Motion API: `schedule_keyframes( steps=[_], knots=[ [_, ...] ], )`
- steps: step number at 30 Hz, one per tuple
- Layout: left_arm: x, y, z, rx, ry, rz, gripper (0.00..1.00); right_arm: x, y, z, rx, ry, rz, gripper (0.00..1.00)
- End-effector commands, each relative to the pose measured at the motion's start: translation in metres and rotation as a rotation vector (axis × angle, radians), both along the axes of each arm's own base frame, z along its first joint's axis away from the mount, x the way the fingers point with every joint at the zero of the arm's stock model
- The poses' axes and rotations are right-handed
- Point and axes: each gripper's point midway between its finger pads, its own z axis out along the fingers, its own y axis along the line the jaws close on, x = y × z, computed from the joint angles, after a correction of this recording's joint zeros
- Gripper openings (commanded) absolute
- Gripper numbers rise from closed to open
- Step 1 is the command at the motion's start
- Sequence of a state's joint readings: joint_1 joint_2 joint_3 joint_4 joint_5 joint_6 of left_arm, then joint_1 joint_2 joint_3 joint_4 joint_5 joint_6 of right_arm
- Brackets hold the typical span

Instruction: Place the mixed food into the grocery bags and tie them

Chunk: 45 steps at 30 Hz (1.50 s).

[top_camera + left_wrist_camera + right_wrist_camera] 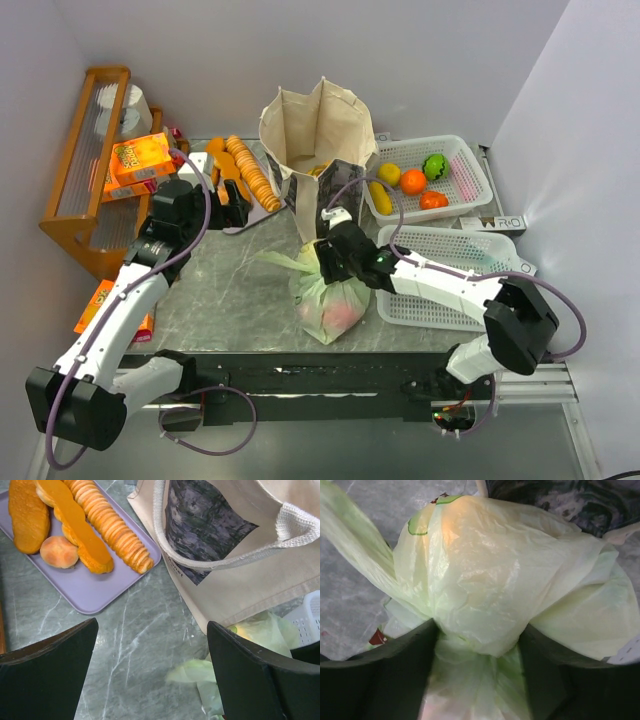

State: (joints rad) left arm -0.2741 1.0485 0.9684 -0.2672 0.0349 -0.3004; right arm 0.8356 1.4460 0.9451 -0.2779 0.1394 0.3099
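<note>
Jaws on your right gripper (479, 630) pinch the bunched neck of the pale-green plastic bag (485, 565) in front of the canvas tote (240, 585), while your left gripper (151, 630) gapes wide, the bag's loose handle (192, 672) just to its right.

Tabletop (230, 290): grey-green, marbled, pale veins. Far left, lavender tray (95, 592) lies flat on it, loaded with bread. Just right of the tray, canvas tote (315, 130) stands upright, mouth open. Pale-green plastic bag (335, 305) sits in front of the tote, bulging, neck gathered. Right side: far white mesh basket (465, 185), near white mesh basket (440, 240) just in front. Wooden rack (75, 200) at left edge; orange box (98, 300) flat nearer the front.
</note>
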Motion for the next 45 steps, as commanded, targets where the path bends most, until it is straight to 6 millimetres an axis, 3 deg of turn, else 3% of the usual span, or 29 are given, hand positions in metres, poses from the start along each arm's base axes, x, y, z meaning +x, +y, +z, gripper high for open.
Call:
schedule_keyframes(
  steps=[1, 2, 3, 4, 5, 7, 8, 10, 11, 13, 14, 16, 17, 19, 20, 21, 22, 23, 24, 25, 27, 30, 31, 33, 36, 37, 41, 43, 45],
  knots=[
    [0.002, 0.004, 0.012, 0.004, -0.050, 0.014, 0.96, -0.003, -0.003, -0.003, -0.052, -0.017, -0.049, 0.51],
    [0.002, 0.004, 0.012, 0.001, -0.051, 0.014, 0.96, -0.004, -0.005, 0.001, -0.045, -0.030, -0.053, 0.33],
    [0.001, 0.004, 0.012, 0.000, -0.052, 0.012, 0.96, -0.006, -0.003, 0.006, -0.034, -0.043, -0.046, 0.23],
    [0.001, 0.004, 0.012, -0.001, -0.053, 0.012, 0.96, -0.007, -0.004, 0.014, -0.024, -0.058, -0.040, 0.15],
    [0.000, 0.004, 0.013, -0.002, -0.056, 0.014, 0.96, -0.008, -0.003, 0.037, 0.016, -0.100, -0.036, 0.07],
    [0.000, 0.005, 0.013, -0.002, -0.058, 0.017, 0.96, -0.015, -0.005, 0.065, 0.033, -0.148, -0.002, 0.01],
    [-0.001, 0.006, 0.014, 0.000, -0.060, 0.019, 0.96, -0.016, -0.008, 0.104, 0.092, -0.217, -0.007, 0.00],
    [-0.001, 0.008, 0.013, 0.003, -0.059, 0.030, 0.96, -0.023, -0.016, 0.137, 0.119, -0.290, 0.021, 0.00],
    [-0.001, 0.009, 0.016, 0.001, -0.066, 0.035, 0.96, -0.028, -0.024, 0.174, 0.187, -0.361, 0.020, 0.00],
    [-0.001, 0.011, 0.018, -0.003, -0.075, 0.041, 0.96, -0.032, -0.035, 0.209, 0.224, -0.461, 0.042, 0.00],
    [-0.003, 0.012, 0.020, -0.007, -0.083, 0.043, 0.96, -0.035, -0.042, 0.247, 0.301, -0.550, 0.039, 0.00],
    [-0.004, 0.016, 0.024, -0.013, -0.102, 0.055, 0.96, -0.036, -0.053, 0.287, 0.326, -0.677, 0.049, 0.00],
    [-0.004, 0.017, 0.026, -0.017, -0.109, 0.057, 0.96, -0.032, -0.058, 0.320, 0.374, -0.758, 0.023, 0.00],
    [-0.006, 0.018, 0.030, -0.028, -0.125, 0.054, 0.96, -0.017, -0.060, 0.345, 0.329, -0.850, 0.008, 0.00],
    [-0.006, 0.016, 0.030, -0.031, -0.124, 0.043, 0.96, -0.007, -0.070, 0.380, 0.366, -0.934, -0.041, 0.00],
    [-0.007, 0.016, 0.029, -0.031, -0.124, 0.042, 0.96, 0.000, -0.067, 0.393, 0.376, -0.967, -0.027, 0.00],
    [-0.007, 0.017, 0.029, -0.032, -0.124, 0.042, 0.96, 0.022, -0.057, 0.391, 0.365, -0.959, -0.017, 0.00],
    [-0.007, 0.015, 0.031, -0.034, -0.126, 0.035, 0.96, 0.039, -0.075, 0.425, 0.399, -1.027, -0.079, 0.00],
    [-0.007, 0.015, 0.029, -0.033, -0.124, 0.031, 0.96, 0.053, -0.076, 0.434, 0.409, -1.041, -0.089, 0.00],
    [-0.007, 0.014, 0.029, -0.033, -0.122, 0.028, 0.96, 0.074, -0.060, 0.443, 0.418, -1.047, -0.048, 0.00],
    [-0.007, 0.014, 0.029, -0.035, -0.125, 0.025, 0.96, 0.103, -0.060, 0.466, 0.402, -1.126, -0.059, 0.00],
    [-0.008, 0.013, 0.030, -0.040, -0.130, 0.018, 0.96, 0.145, -0.038, 0.482, 0.386, -1.213, -0.037, 0.00],
    [-0.008, 0.013, 0.030, -0.042, -0.132, 0.018, 0.96, 0.165, -0.028, 0.476, 0.370, -1.218, -0.033, 0.00],
    [-0.008, 0.013, 0.031, -0.046, -0.136, 0.016, 0.96, 0.183, -0.019, 0.471, 0.335, -1.244, -0.027, 0.00],
    [-0.008, 0.013, 0.029, -0.050, -0.130, 0.010, 0.96, 0.217, -0.001, 0.443, 0.282, -1.222, -0.012, 0.00],
    [-0.008, 0.012, 0.029, -0.053, -0.129, 0.006, 0.96, 0.228, 0.009, 0.422, 0.262, -1.184, 0.018, 0.00],
    [-0.009, 0.011, 0.029, -0.057, -0.130, -0.001, 0.96, 0.236, 0.017, 0.364, 0.203, -1.059, 0.052, 0.00],
    [-0.009, 0.011, 0.029, -0.056, -0.132, 0.001, 0.96, 0.221, 0.011, 0.343, 0.210, -1.013, 0.059, 0.00],
    [-0.008, 0.011, 0.028, -0.055, -0.129, 0.001, 0.96, 0.210, 0.007, 0.337, 0.230, -0.992, 0.058, 0.00]
  ],
)
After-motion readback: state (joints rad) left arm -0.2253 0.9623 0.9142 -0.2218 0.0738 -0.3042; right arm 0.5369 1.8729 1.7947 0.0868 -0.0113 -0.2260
